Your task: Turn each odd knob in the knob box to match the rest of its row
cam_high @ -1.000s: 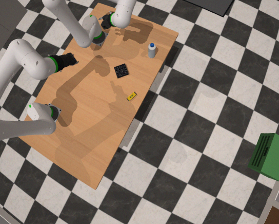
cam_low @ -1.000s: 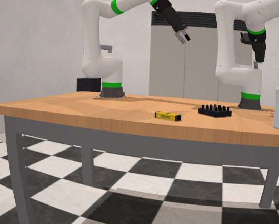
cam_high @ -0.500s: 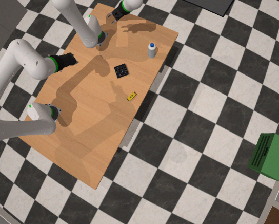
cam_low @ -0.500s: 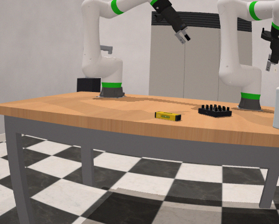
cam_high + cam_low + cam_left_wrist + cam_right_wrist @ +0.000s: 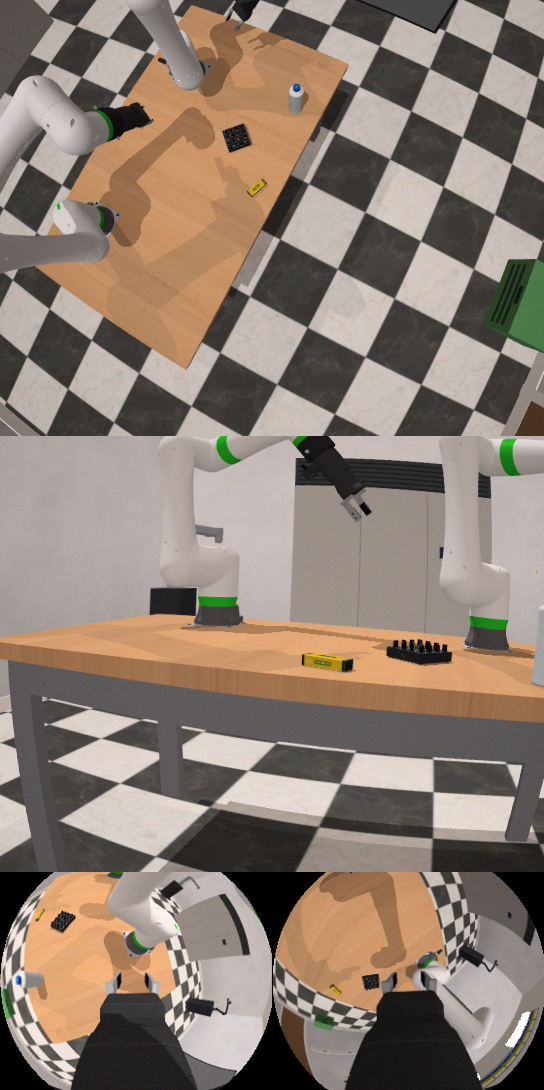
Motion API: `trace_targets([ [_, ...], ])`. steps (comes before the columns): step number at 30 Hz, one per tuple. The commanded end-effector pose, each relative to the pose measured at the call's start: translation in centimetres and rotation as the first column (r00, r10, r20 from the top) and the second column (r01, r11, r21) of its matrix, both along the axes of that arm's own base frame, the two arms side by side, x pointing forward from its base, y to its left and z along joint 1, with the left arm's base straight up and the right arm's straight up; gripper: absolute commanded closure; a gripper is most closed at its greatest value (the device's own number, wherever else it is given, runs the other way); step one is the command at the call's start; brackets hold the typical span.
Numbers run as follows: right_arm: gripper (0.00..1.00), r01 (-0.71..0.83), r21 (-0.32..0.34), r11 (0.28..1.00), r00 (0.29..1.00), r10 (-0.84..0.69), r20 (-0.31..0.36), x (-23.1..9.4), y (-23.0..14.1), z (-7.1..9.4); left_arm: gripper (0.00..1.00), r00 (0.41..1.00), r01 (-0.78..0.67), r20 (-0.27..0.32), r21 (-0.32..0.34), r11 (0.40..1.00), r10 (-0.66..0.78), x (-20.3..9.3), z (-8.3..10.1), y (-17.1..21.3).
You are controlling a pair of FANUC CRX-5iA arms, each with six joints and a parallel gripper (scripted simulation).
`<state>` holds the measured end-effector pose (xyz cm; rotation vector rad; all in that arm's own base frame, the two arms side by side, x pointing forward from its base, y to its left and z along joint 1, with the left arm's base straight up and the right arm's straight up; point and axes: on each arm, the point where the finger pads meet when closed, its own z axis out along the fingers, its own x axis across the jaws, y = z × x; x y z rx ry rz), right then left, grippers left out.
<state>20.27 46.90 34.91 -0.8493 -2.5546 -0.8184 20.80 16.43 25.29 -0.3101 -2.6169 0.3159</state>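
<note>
The black knob box (image 5: 236, 138) (image 5: 406, 656) (image 5: 63, 921) (image 5: 371, 982) lies flat on the wooden table, with several black knobs standing up from its top. The knobs are too small in every view to tell which marks they point at. My left gripper (image 5: 233, 24) (image 5: 133, 977) is open and empty, high above the far end of the table beyond the left arm's base, away from the box. It is out of view in the exterior view. My right gripper (image 5: 150, 119) (image 5: 362, 515) is open and empty, high above the table on the arm-base side of the box.
A yellow spirit level (image 5: 256, 187) (image 5: 327, 662) (image 5: 40, 914) (image 5: 335, 990) lies near the table's long edge beside the box. A grey-white bottle with a blue cap (image 5: 296, 102) (image 5: 539, 651) (image 5: 33, 979) stands upright on the box's other side. Both arm bases stand along the opposite edge.
</note>
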Motion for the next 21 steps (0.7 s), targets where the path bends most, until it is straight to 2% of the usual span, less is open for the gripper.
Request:
trace_targets([
  [1, 0.00, 0.000, 0.001, 1.000, 1.000, 0.000, 0.001, 0.0, 0.0, 0.1, 0.00, 0.991, -0.053, 0.119, -0.036, 0.998, 0.057, -0.1, 0.1, 5.8],
  [2, 0.00, 0.000, 0.001, 1.000, 1.000, 0.000, 0.001, 0.0, 0.0, 0.1, 0.00, 0.991, -0.053, 0.119, -0.036, 0.998, 0.057, -0.1, 0.1, 5.8],
  [7, 0.00, 0.000, 0.001, 1.000, 1.000, 0.000, 0.001, 0.0, 0.0, 0.1, 0.00, 0.973, -0.091, 0.208, -0.032, 0.995, 0.096, -1.5, 0.4, 10.8],
  [11, 0.00, 0.000, 0.001, 1.000, 1.000, 0.000, 0.001, 0.0, 0.0, 0.1, 0.00, 0.969, -0.099, 0.225, -0.029, 0.995, 0.103, -1.9, 0.5, 11.7],
  [21, 0.00, 0.000, 0.001, 1.000, 1.000, 0.000, 0.001, 0.0, 0.0, 0.1, 0.00, 0.922, -0.165, 0.358, 0.021, 0.986, 0.147, -7.1, 1.4, 20.4],
])
